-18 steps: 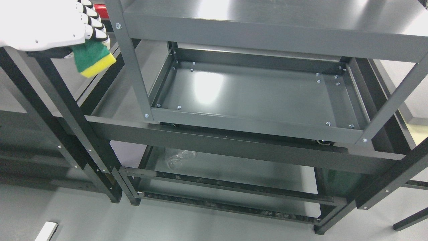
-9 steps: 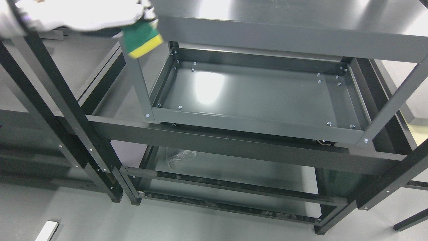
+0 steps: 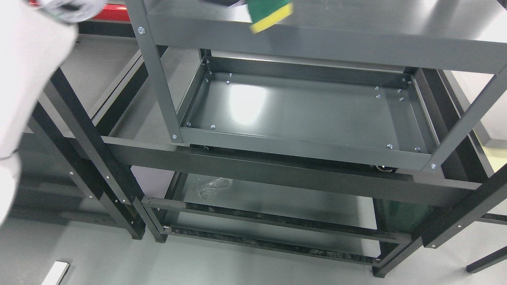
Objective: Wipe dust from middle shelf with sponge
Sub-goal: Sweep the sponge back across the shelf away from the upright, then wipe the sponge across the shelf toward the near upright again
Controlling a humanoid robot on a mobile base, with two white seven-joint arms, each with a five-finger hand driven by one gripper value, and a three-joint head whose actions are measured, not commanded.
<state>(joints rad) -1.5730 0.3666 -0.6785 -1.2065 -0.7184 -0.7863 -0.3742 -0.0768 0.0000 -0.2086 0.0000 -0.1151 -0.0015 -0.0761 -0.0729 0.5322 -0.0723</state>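
Sponge (image 3: pixel 267 14), green scouring pad over yellow foam, hangs blurred at the top edge, above the front rim of the grey metal cart's top shelf (image 3: pixel 356 23). The left robot hand is almost wholly cut off there, so its grip cannot be told, though it apparently holds the sponge. The middle shelf (image 3: pixel 309 114), a bolted grey tray, lies well below it.

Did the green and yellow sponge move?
Yes. The green and yellow sponge went rightward, from left of the grey metal upright post to above the top shelf's front rail.
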